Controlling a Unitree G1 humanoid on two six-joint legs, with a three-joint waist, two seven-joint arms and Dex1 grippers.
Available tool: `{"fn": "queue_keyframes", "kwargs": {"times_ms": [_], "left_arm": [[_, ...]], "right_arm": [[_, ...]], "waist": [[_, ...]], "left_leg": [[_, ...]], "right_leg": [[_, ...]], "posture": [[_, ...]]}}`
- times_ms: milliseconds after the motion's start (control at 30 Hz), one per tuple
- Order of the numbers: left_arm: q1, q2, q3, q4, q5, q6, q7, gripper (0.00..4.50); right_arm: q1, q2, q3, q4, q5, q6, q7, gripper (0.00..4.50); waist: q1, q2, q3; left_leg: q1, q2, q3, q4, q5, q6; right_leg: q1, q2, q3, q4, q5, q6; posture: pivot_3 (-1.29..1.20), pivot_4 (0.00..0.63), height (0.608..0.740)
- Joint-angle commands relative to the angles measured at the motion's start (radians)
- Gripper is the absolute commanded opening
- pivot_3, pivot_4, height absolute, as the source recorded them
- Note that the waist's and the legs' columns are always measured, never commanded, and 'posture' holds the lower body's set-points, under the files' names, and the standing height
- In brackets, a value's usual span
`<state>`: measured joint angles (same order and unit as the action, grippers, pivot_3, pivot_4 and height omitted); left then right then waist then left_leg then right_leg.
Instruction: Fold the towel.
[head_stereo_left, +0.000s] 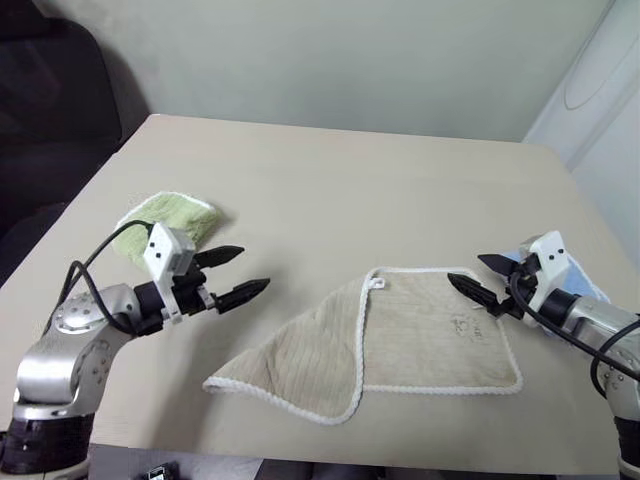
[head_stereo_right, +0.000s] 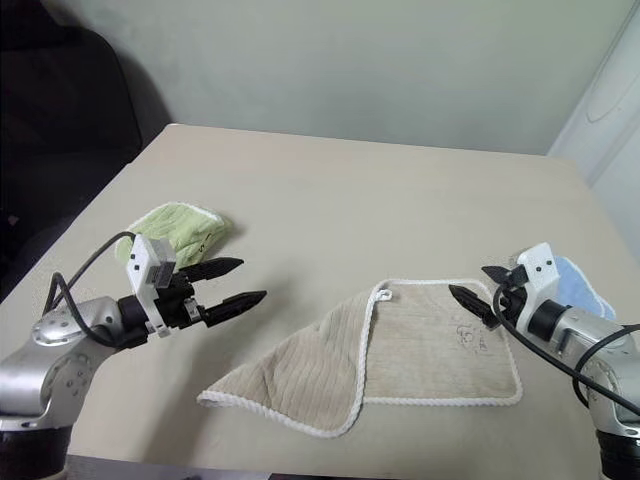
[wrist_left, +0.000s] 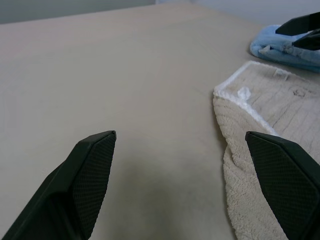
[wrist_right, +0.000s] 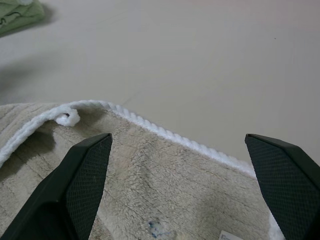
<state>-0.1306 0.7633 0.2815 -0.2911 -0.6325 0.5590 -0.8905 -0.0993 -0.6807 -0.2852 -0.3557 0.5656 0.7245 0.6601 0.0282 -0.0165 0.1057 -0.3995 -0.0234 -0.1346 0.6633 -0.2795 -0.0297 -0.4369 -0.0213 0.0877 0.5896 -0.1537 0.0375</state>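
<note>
A plain room with a big table

The table (head_stereo_left: 330, 180) is smooth and light tan. Behind it stands a pale greenish wall (head_stereo_left: 350, 60). A dark chair (head_stereo_left: 45, 90) sits in the left corner. Something white and tall (head_stereo_left: 600, 90) stands at the right.

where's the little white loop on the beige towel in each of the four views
Left eye view: white loop at the far corner of the towel, centre of the picture.
Right eye view: loop just right of centre, same corner.
Left wrist view: loop right of centre, beside the corded edge.
Right wrist view: loop at left, under the edging.
Shared landmark: the white corded edging meeting at that corner.
</note>
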Motion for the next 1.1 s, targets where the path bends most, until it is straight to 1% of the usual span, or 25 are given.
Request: {"fn": "queue_keyframes", "kwargs": {"times_ms": [33,200,300,500,600,800,900,1000,1100], "left_arm": [[0.004,0.017,0.022,-0.030,-0.007,-0.004,-0.006,4.49],[-0.026,0.028,-0.008,-0.007,0.019,-0.020,-0.020,4.49],[-0.059,0.030,-0.044,-0.019,0.021,-0.017,-0.036,4.49],[-0.099,0.071,-0.185,-0.046,0.080,-0.060,-0.146,4.49],[-0.124,0.099,-0.243,-0.036,0.114,-0.105,-0.230,4.49],[-0.130,0.122,-0.293,-0.064,0.127,-0.141,-0.315,4.49],[-0.132,0.115,-0.328,-0.068,0.158,-0.189,-0.334,4.49],[-0.147,0.101,-0.385,-0.056,0.228,-0.291,-0.362,4.49],[-0.173,0.095,-0.436,-0.051,0.273,-0.358,-0.400,4.49]], "right_arm": [[-0.007,-0.007,-0.012,-0.009,0.006,-0.026,0.010,4.50],[0.036,0.000,-0.030,-0.049,0.019,-0.025,0.003,4.50],[0.046,-0.003,-0.041,-0.040,0.013,-0.037,0.002,4.50],[0.060,-0.018,-0.045,-0.016,-0.007,-0.061,0.011,4.50],[0.038,-0.018,-0.037,0.018,-0.026,-0.069,-0.010,4.50],[0.042,-0.026,-0.014,0.058,-0.068,-0.092,-0.005,4.50],[0.036,-0.028,-0.010,0.068,-0.068,-0.068,-0.008,4.50],[0.026,-0.055,0.016,0.097,-0.101,-0.077,0.008,4.50],[0.015,-0.073,0.005,0.104,-0.097,-0.071,0.014,4.50]], "waist": [[0.000,0.000,0.000],[0.000,0.000,0.000],[0.000,0.000,0.000],[-0.001,0.000,0.000],[-0.001,0.000,0.000],[-0.001,0.000,0.000],[-0.002,0.001,0.000],[-0.001,0.001,0.000],[0.000,0.001,0.000]], "left_leg": [[0.000,0.000,0.000,0.000,0.000,0.000],[0.000,0.000,0.000,0.000,0.000,0.000],[0.000,0.000,0.000,0.000,0.000,0.000],[0.000,0.000,0.000,0.000,-0.001,0.000],[0.000,0.000,0.000,0.000,-0.001,0.000],[-0.001,0.000,0.000,0.000,-0.001,-0.001],[-0.001,0.000,-0.001,0.000,-0.001,-0.001],[-0.001,0.000,-0.001,0.000,-0.001,-0.001],[-0.001,0.000,-0.001,0.000,-0.001,0.000]], "right_leg": [[0.000,0.000,0.000,0.000,0.000,0.000],[0.000,0.000,0.000,0.000,-0.002,0.003],[-0.001,0.000,0.000,0.000,0.001,-0.001],[-0.001,0.000,0.000,0.000,0.001,-0.002],[-0.001,0.000,0.000,0.000,0.001,-0.002],[-0.001,0.000,0.000,0.000,0.001,-0.002],[-0.002,0.000,0.000,0.000,0.001,-0.002],[-0.002,0.000,0.000,0.000,0.000,0.000],[-0.001,-0.001,0.000,0.000,0.000,0.000]], "posture": [[0.00,0.150,0.740],[0.00,0.150,0.740],[0.00,0.150,0.740],[0.00,0.150,0.740],[0.00,0.150,0.740],[0.00,0.150,0.740],[0.00,0.150,0.740],[0.00,0.150,0.740],[0.00,0.150,0.740]]}}
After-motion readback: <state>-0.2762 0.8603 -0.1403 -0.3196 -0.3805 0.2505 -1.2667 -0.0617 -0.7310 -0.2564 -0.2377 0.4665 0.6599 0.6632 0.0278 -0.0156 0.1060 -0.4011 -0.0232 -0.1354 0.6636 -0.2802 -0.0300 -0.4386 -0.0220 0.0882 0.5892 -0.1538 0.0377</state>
